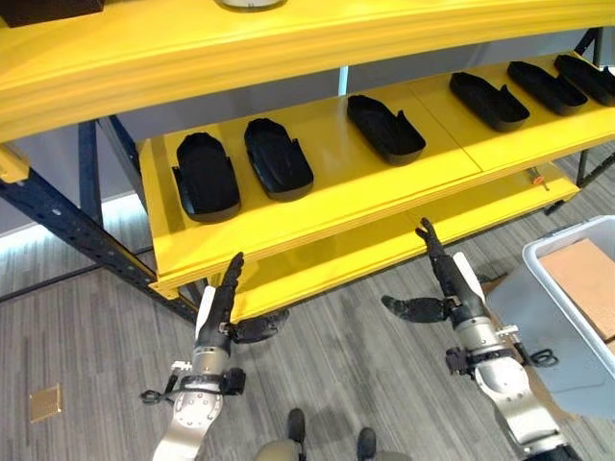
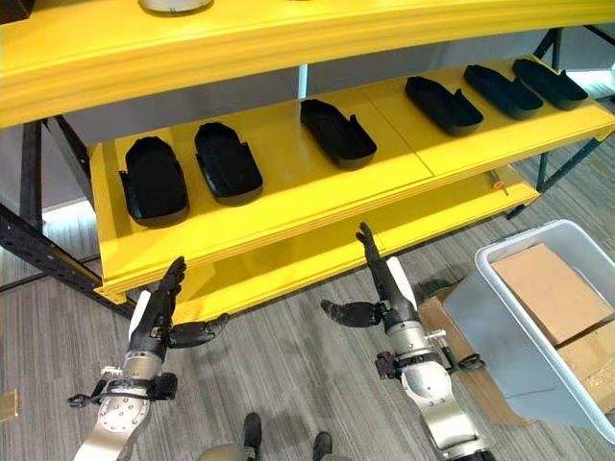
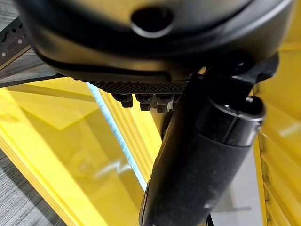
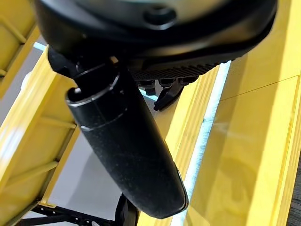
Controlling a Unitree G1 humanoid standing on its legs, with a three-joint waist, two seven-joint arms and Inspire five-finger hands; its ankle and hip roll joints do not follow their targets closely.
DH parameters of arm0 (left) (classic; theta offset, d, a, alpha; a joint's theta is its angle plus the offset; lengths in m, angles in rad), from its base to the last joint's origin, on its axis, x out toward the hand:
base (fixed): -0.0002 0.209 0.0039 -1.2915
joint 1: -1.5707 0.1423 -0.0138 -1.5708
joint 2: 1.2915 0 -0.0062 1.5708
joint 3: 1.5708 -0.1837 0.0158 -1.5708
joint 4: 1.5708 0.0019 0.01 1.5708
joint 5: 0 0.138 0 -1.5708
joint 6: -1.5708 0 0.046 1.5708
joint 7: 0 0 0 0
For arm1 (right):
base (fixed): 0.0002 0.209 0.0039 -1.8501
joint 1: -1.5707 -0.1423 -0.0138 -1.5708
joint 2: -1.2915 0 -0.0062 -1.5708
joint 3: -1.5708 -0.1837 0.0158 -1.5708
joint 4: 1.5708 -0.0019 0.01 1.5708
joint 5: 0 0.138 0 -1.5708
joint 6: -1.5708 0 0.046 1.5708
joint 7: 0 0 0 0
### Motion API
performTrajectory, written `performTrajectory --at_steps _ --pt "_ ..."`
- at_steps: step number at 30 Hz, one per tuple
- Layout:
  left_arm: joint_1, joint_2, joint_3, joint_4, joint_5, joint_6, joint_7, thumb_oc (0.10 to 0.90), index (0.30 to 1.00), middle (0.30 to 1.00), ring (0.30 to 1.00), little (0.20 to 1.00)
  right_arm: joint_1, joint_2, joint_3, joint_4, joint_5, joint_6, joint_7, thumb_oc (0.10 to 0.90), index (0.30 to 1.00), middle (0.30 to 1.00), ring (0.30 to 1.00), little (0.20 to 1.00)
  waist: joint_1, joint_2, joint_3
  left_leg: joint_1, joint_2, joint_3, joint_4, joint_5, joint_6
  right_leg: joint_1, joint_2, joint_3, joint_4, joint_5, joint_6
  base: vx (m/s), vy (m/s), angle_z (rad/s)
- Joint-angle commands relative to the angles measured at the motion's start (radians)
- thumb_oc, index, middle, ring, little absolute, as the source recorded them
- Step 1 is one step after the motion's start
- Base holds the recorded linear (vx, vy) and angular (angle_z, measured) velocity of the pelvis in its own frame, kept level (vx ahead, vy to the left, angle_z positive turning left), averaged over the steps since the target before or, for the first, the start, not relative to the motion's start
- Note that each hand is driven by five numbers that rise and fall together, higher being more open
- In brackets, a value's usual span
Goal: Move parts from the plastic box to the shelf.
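Note:
Several black moulded parts lie on the yellow shelf (image 1: 317,206): two side by side at its left end (image 1: 205,176) (image 1: 277,157), one in the middle (image 1: 385,128), and three at the right end (image 1: 488,100). My left hand (image 1: 219,312) is held below the shelf's front edge, fingers straight, thumb out, holding nothing. My right hand (image 1: 444,279) is raised in the same way just under the shelf edge, empty too. The grey plastic box (image 2: 524,322) stands on a cardboard box at the right.
Brown cardboard (image 2: 550,288) lies inside the box. A lower yellow shelf level (image 1: 404,245) runs under the main one, and another yellow level (image 1: 240,43) hangs above. Dark blue rack posts (image 1: 58,226) stand at the left. Grey floor lies between my arms.

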Motion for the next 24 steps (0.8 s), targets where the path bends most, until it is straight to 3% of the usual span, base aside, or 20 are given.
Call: performTrajectory --at_steps 1,3,6,8,9,11,13,17,19,22,24 --pt "-0.068 0.094 0.016 -0.055 0.056 -0.11 0.063 0.9 1.0 1.0 1.0 1.0 -0.07 -0.01 -0.012 -0.068 -0.013 -0.092 -0.04 0.9 1.0 1.0 1.0 1.0 -0.027 -0.012 0.004 -0.059 -0.027 -0.055 0.054 -0.017 0.065 -0.12 -0.016 0.031 0.345 0.116 0.033 0.17 0.072 0.55" --pt "-0.079 0.079 0.009 -0.052 0.046 -0.115 0.07 0.9 1.0 1.0 1.0 1.0 -0.086 -0.002 -0.013 -0.067 -0.007 -0.097 -0.06 0.9 1.0 1.0 1.0 1.0 -0.043 0.019 0.02 -0.011 -0.004 -0.08 0.028 -0.028 0.046 -0.191 -0.061 0.011 0.249 0.086 0.017 0.23 -0.106 0.78" --pt "-0.094 0.065 0.006 -0.042 0.04 -0.118 0.088 0.9 1.0 1.0 1.0 1.0 -0.105 -0.009 -0.017 -0.062 -0.017 -0.094 -0.084 0.9 1.0 1.0 1.0 1.0 -0.071 0.02 0.053 0.063 -0.001 -0.11 0.01 -0.073 0.012 -0.258 -0.137 0.043 -0.026 0.229 0.069 0.26 -0.177 0.17" --pt "-0.103 0.061 0.003 -0.039 0.05 -0.116 0.095 0.9 1.0 1.0 1.0 1.0 -0.118 -0.01 -0.016 -0.064 -0.03 -0.086 -0.093 0.9 1.0 1.0 1.0 1.0 -0.077 0.012 0.066 0.116 0.008 -0.112 -0.001 -0.102 -0.005 -0.284 -0.158 0.018 -0.15 0.294 0.104 0.25 -0.12 0.3" --pt "-0.105 0.061 0.003 -0.039 0.051 -0.116 0.096 0.9 1.0 1.0 1.0 1.0 -0.119 -0.01 -0.016 -0.063 -0.031 -0.086 -0.093 0.9 1.0 1.0 1.0 1.0 -0.077 0.016 0.068 0.12 0.012 -0.113 -0.002 -0.105 -0.006 -0.279 -0.155 0.015 -0.152 0.294 0.104 0.29 -0.175 0.22" --pt "-0.111 0.043 -0.023 -0.029 0.055 -0.112 0.094 0.9 1.0 1.0 1.0 1.0 -0.114 -0.005 -0.016 -0.061 -0.031 -0.079 -0.094 0.9 1.0 1.0 1.0 1.0 -0.085 -0.013 0.054 0.171 0.008 -0.13 -0.011 -0.136 -0.016 -0.237 -0.154 0.012 -0.137 0.333 0.113 0.32 -0.22 0.24" --pt "-0.12 0.031 -0.038 -0.025 0.053 -0.111 0.094 0.9 1.0 1.0 1.0 1.0 -0.107 -0.008 -0.018 -0.064 -0.027 -0.082 -0.095 0.9 1.0 1.0 1.0 1.0 -0.088 -0.017 0.045 0.197 0.032 -0.142 -0.028 -0.142 -0.029 -0.213 -0.147 0.005 -0.132 0.337 0.108 0.25 -0.229 0.69" --pt "-0.127 0.013 -0.057 -0.02 0.023 -0.112 0.089 0.9 1.0 1.0 1.0 1.0 -0.116 -0.022 -0.022 -0.057 -0.016 -0.084 -0.1 0.9 1.0 1.0 1.0 1.0 -0.094 0.001 0.029 0.212 0.105 -0.182 -0.033 -0.128 -0.063 -0.194 -0.117 -0.048 -0.071 0.283 0.084 0.18 -0.248 0.61" --pt "-0.142 0.006 -0.059 -0.019 -0.001 -0.111 0.091 0.9 1.0 1.0 1.0 1.0 -0.127 -0.027 -0.025 -0.052 -0.015 -0.088 -0.11 0.9 1.0 1.0 1.0 1.0 -0.101 0.016 0.024 0.212 0.153 -0.193 -0.047 -0.088 -0.085 -0.198 -0.097 -0.085 -0.032 0.242 0.07 0.11 -0.225 0.32" --pt "-0.164 0.003 -0.069 -0.011 -0.013 -0.113 0.094 0.9 1.0 1.0 1.0 1.0 -0.134 -0.033 -0.03 -0.05 -0.021 -0.089 -0.126 0.9 1.0 1.0 1.0 1.0 -0.107 0.023 0.031 0.191 0.192 -0.187 -0.039 -0.056 -0.1 -0.198 -0.087 -0.111 -0.007 0.206 0.055 0.08 -0.175 0.36" --pt "-0.169 0.0 -0.065 -0.008 -0.015 -0.113 0.098 0.9 1.0 1.0 1.0 1.0 -0.132 -0.041 -0.032 -0.048 -0.024 -0.091 -0.135 0.9 1.0 1.0 1.0 1.0 -0.11 0.024 0.043 0.151 0.209 -0.174 0.035 -0.027 -0.111 -0.188 -0.071 -0.118 0.008 0.173 0.033 0.08 -0.168 0.3"
